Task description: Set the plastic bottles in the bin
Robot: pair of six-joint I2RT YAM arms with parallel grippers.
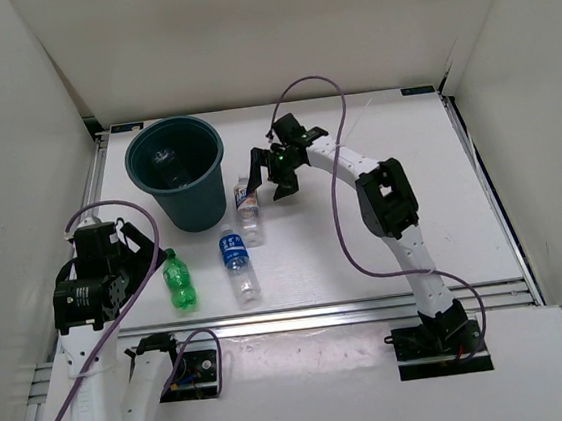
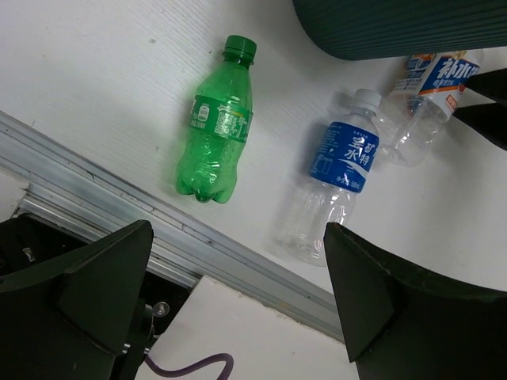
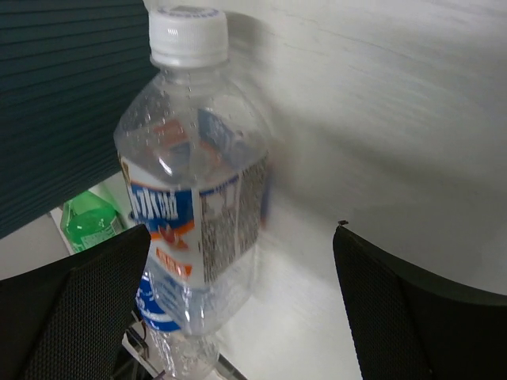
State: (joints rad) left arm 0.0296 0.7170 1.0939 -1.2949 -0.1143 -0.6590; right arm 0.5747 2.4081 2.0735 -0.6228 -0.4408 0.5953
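Observation:
The dark teal bin (image 1: 180,186) stands at the back left. A pale glint shows inside it; I cannot tell what it is, and the plain clear bottle shows nowhere else. The white-blue label bottle (image 1: 248,210) lies just right of the bin. The blue label bottle (image 1: 238,265) and the green bottle (image 1: 178,280) lie nearer the front. My right gripper (image 1: 273,181) is open and empty, just right of the white-blue label bottle (image 3: 194,206), which sits near its left finger. My left gripper (image 1: 147,253) is open and empty, left of the green bottle (image 2: 215,131).
An aluminium rail (image 1: 352,312) runs along the table's front edge, also in the left wrist view (image 2: 158,222). White walls enclose the table on three sides. A purple cable (image 1: 342,164) loops over the right arm. The bin's ribbed wall (image 3: 63,103) is close on the right gripper's left.

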